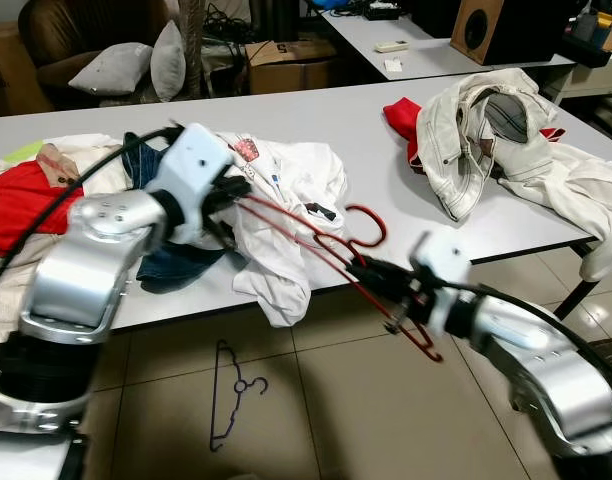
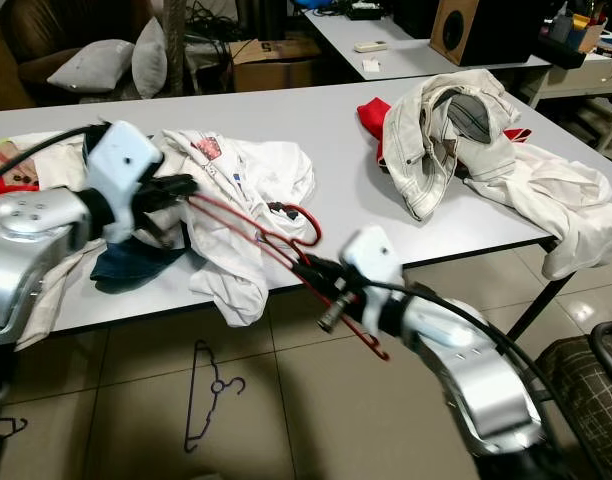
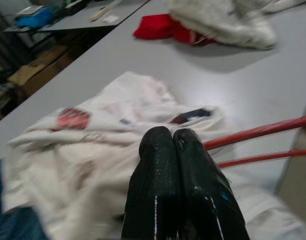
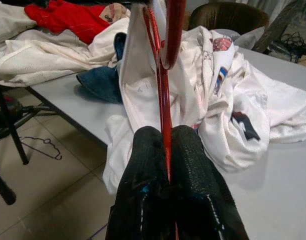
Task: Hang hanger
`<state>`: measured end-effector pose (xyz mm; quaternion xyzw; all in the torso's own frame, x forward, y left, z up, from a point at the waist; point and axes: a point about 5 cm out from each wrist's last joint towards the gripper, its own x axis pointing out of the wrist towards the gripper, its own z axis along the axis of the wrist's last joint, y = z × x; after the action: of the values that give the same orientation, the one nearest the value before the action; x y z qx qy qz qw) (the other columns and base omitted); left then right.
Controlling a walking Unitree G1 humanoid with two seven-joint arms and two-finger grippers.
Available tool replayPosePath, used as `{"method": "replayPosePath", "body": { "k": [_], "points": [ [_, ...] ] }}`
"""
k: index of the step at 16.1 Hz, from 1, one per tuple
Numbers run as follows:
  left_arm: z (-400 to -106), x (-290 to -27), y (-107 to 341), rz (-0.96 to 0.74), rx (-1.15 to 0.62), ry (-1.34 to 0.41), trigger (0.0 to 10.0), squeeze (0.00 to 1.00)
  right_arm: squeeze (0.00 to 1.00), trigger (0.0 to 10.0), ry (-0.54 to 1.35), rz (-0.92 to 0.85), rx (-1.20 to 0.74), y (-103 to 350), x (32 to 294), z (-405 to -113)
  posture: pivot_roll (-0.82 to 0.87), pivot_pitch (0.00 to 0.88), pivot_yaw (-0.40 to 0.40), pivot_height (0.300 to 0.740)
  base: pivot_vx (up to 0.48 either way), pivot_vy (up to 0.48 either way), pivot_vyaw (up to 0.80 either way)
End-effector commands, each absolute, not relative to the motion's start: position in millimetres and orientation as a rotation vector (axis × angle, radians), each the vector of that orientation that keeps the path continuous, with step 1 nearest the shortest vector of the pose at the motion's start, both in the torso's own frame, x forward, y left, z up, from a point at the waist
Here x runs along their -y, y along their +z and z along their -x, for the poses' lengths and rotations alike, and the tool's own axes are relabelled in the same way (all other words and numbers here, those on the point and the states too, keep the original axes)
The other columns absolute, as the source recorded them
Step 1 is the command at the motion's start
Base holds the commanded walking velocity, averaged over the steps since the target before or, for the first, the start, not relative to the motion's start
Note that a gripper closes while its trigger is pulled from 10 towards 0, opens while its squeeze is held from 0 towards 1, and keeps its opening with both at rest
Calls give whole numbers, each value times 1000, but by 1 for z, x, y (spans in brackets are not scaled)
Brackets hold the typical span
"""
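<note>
Only the right gripper held a red hanger over the tabletop's front edge.
The right gripper (image 1: 394, 290) pinched its wire; the left gripper (image 1: 226, 195) was closed beside its other end. Thin, light and springy, the hanger (image 1: 326, 245) probably handles best gripped near the hook, above the white shirt (image 1: 296, 190) on the tabletop (image 1: 366, 150).

Bright even light, slight motion blur

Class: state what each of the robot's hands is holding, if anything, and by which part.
Only the right hand holds the red hanger: it pinches its wire frame just below the hook, and the left hand holds nothing.
</note>
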<state>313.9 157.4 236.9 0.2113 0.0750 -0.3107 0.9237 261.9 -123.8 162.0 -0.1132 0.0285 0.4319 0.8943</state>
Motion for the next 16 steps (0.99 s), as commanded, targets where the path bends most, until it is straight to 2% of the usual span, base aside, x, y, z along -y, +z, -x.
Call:
{"method": "replayPosePath", "body": {
  "k": [1, 7, 8, 9, 10, 14, 16],
  "points": [
    [-312, -148, 245, -441, -126, -672, 0, 0, 0, 10000, 886, 249, -72, 160, 120, -265, -28, 0, 19, 740, 0, 0, 0],
    [-306, -132, 250, -390, -125, -752, 0, 0, 0, 10000, 872, 251, -60, 161, 116, -271, -32, 0, 20, 740, 0, 0, 0],
    [-304, -132, 247, -400, -145, -763, 1255, 0, 0, 10000, 860, 242, -42, 163, 116, -273, -32, 0, 19, 740, 0, 0, 0],
    [-303, -132, 245, -421, -163, -763, 10000, 0, 0, 10000, 858, 234, -33, 165, 116, -275, -32, 0, 18, 740, 0, 0, 0],
    [-300, -132, 243, -392, -173, -806, 10000, 1000, 0, 10000, 865, 230, -24, 166, 116, -275, -32, 0, 17, 740, 0, 0, 0],
    [-296, -138, 251, -339, -151, -882, 10000, 1000, 0, 10000, 884, 225, -14, 169, 119, -276, -30, 0, 10, 740, 0, 0, 0],
    [-302, -153, 260, -394, -129, -865, 10000, 1000, 0, 10000, 899, 230, -14, 170, 123, -277, -30, 0, 9, 740, 0, 0, 0]
  ]
}}
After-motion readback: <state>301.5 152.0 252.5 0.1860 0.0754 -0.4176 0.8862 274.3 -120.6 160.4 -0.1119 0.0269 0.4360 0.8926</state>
